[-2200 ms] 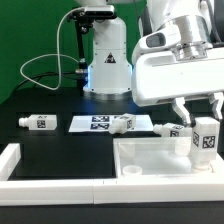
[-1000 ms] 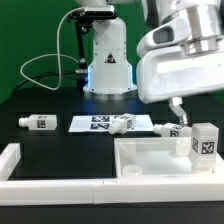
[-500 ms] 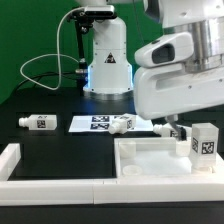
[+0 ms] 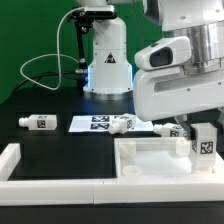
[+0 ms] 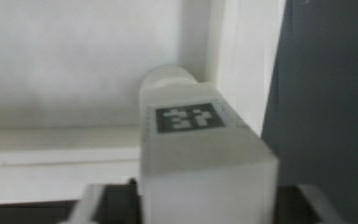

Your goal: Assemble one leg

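Observation:
A white leg (image 4: 205,142) with a square tag stands upright at the near corner of the large white panel (image 4: 150,160), on the exterior view's right. My gripper (image 4: 200,134) comes down over it, with one finger (image 4: 183,128) showing beside it and the other hidden. In the wrist view the leg (image 5: 202,140) fills the space between my gripper's (image 5: 202,212) dark pads (image 5: 119,205), which lie against its sides. The gripper is shut on the leg. The panel's rim (image 5: 211,50) runs past behind it.
Loose legs lie on the black table at the left (image 4: 40,122), by the marker board (image 4: 92,123) in the middle (image 4: 125,123), and just behind the panel (image 4: 163,130). A white fence (image 4: 15,160) runs along the front. The arm's base (image 4: 108,60) stands at the back.
The gripper has turned about its upright axis over the leg, and its body now sits lower and more side-on. The leg has stayed upright at the same corner of the panel.

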Robot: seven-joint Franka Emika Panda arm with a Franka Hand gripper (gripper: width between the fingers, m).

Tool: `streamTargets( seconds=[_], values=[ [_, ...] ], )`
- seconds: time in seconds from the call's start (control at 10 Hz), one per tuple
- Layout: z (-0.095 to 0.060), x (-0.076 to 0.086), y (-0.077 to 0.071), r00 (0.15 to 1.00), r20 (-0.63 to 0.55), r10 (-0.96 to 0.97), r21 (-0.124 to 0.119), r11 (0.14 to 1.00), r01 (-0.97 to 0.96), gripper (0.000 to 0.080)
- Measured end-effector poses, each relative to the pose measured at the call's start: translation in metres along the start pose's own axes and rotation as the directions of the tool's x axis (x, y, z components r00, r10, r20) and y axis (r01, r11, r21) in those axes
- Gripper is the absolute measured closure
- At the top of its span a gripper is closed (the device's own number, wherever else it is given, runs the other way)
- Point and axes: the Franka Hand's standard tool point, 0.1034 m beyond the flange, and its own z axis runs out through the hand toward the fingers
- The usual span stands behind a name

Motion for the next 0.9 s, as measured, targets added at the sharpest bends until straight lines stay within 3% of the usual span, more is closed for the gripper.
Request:
streamTargets(
  seconds=[0.2,0.4,0.6,0.7,0.9],
  values=[
    [0.001,0.004,0.003,0.992,-0.023,0.126,0.000,0.992,-0.126,0.0509],
    [0.002,0.006,0.007,0.902,-0.075,0.425,0.011,0.905,-0.425,0.0509],
    [0.001,0.001,0.009,0.693,-0.109,0.712,0.040,0.700,-0.713,0.0509],
    [0.001,-0.001,0.011,0.532,-0.098,0.841,0.065,0.538,-0.840,0.0508],
    [0.001,-0.004,0.011,0.373,-0.075,0.925,0.083,0.379,-0.922,0.0508]
  ],
)
